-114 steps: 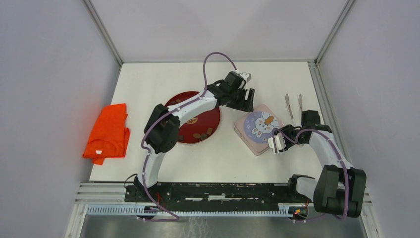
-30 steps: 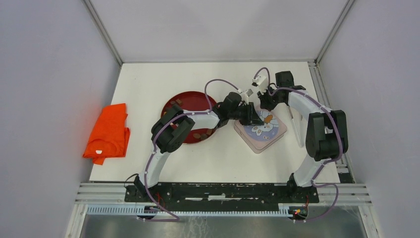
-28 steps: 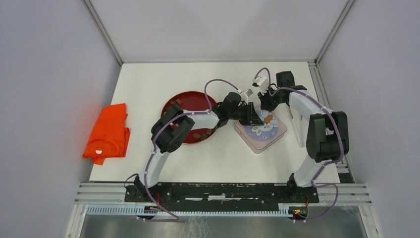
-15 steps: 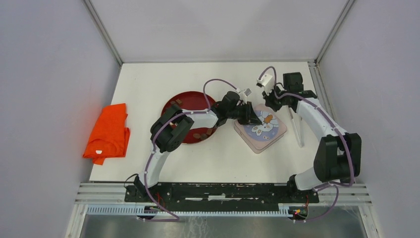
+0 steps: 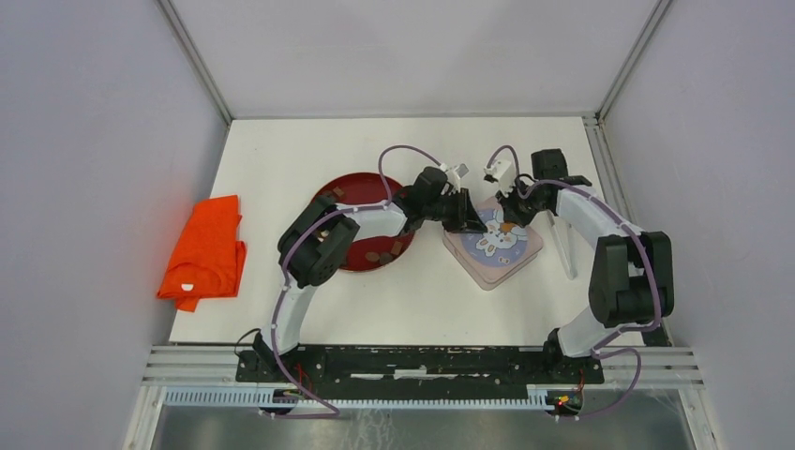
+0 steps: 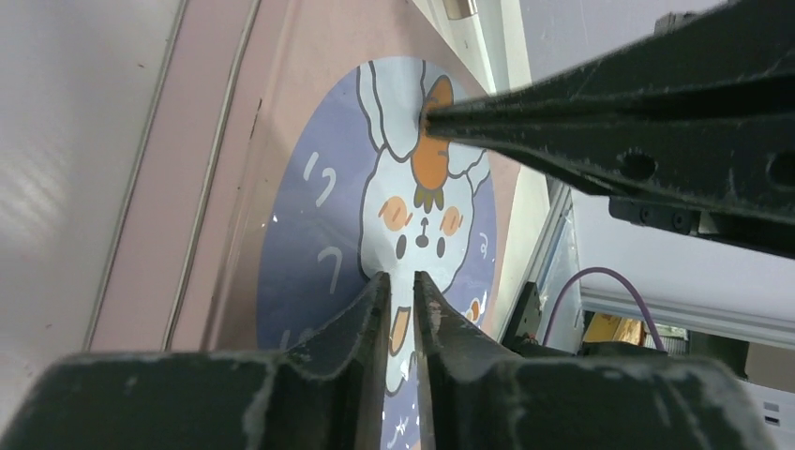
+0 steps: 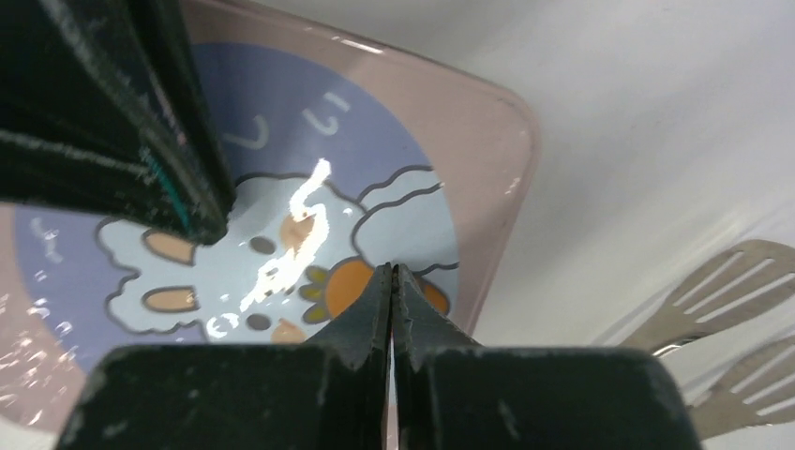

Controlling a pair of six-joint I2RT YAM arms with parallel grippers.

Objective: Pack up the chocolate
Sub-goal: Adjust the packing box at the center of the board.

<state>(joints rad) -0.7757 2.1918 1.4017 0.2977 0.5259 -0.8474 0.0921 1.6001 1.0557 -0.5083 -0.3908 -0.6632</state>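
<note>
In the overhead view, an orange cloth (image 5: 202,248) is seen folded at the far 9 o'clock side, lying over the left edge of the white table (image 5: 281,159). A round dark-red plate (image 5: 352,187) is placed a little to the 9 o'clock side of the table's middle. The chocolate (image 5: 384,253) is found on this plate: small brown pieces are gathered toward its 4 o'clock part, and a few more lie near its 11 o'clock rim. The left arm is stretched across the plate toward 3 o'clock.

At 3 o'clock of the plate, and apart from it, a pale pink box (image 5: 483,275) is set, closed by a lid printed with a rabbit and a carrot. The left gripper (image 5: 472,220) is held low over the lid's 10 o'clock part; its fingers (image 6: 370,300) are drawn nearly together with only a thin slit between them, and nothing is gripped. The right gripper (image 5: 506,217) is lowered over the lid from 1 o'clock, its fingers (image 7: 375,291) pressed fully together, the tip placed at the printed carrot; contact cannot be told.

Metal tongs (image 5: 565,246) are laid at 3 o'clock of the box.
</note>
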